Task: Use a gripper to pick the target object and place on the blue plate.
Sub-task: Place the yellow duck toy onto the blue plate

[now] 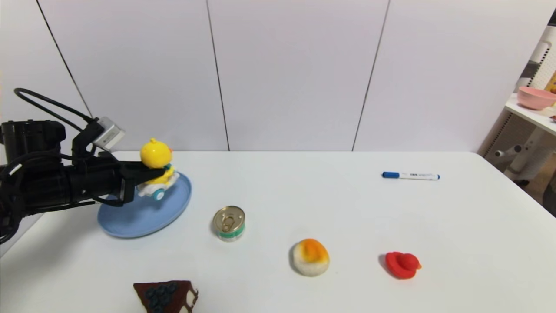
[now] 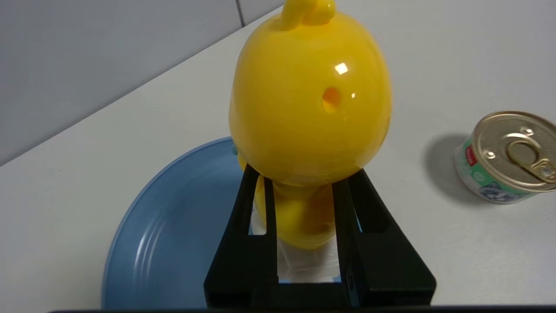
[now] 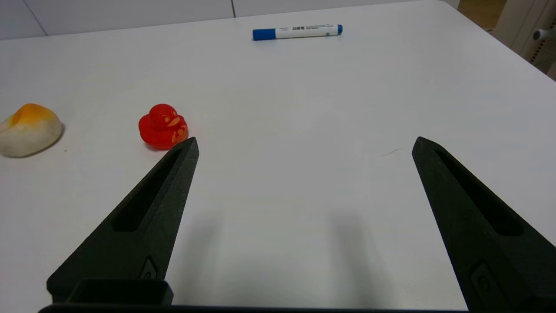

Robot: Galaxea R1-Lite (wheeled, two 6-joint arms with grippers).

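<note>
Yellow duck (image 1: 155,153) is pinched at its body by the left gripper (image 1: 150,174), carried over the blue plate (image 1: 126,221), apparently not yet resting there; right gripper (image 3: 304,148) idles spread.

The left arm (image 1: 47,182) is a thick black cylinder with a boxy black block at its rear, and black cables loop up and over it to a small grey box (image 1: 108,133) mounted on top. Its left gripper (image 1: 150,174) is matte black, with two flat fingers (image 2: 256,243) that each carry a long slot. The right gripper (image 3: 304,148) has two black fingers (image 3: 147,217) tapering to sharp points, each with a long recessed slot and a small rounded marking near its base.
</note>
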